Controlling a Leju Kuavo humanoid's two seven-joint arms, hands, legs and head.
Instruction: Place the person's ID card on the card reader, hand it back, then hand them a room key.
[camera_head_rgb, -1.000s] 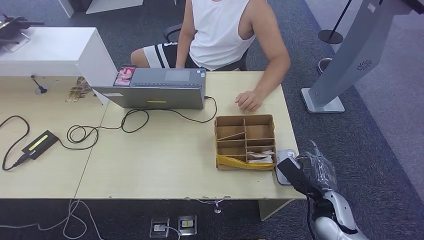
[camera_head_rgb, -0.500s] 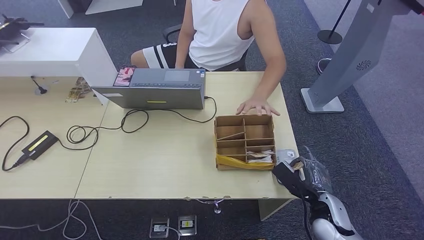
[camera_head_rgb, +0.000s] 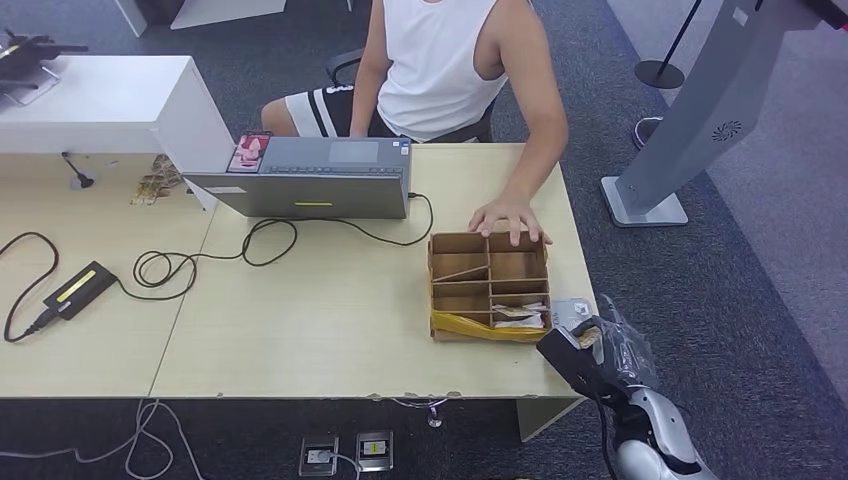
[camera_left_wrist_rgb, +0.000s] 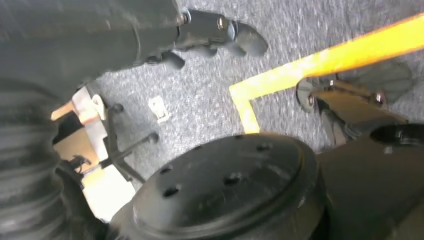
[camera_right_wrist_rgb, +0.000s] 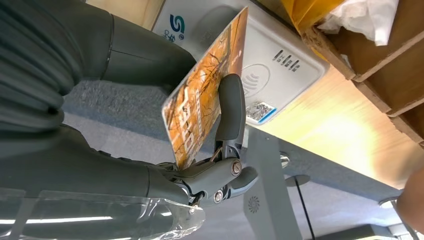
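Observation:
An orange patterned card is pinched between the thumb and dark fingers of my right hand. It stands tilted on edge just above the white card reader. The reader lies at the table's front right corner, partly covered by my hand; the card shows as a small orange patch. My left hand hangs over grey carpet, fingers apart, holding nothing. A seated person rests a hand on the back rim of the cardboard box.
The divided cardboard box with papers in its front cell stands left of the reader. A laptop, looping cables and a black device lie further left. A grey kiosk stand is on the floor to the right.
My right hand has moved left toward the table with the card, now covering more of the reader. The person's hand slid from the tabletop onto the box's back rim.

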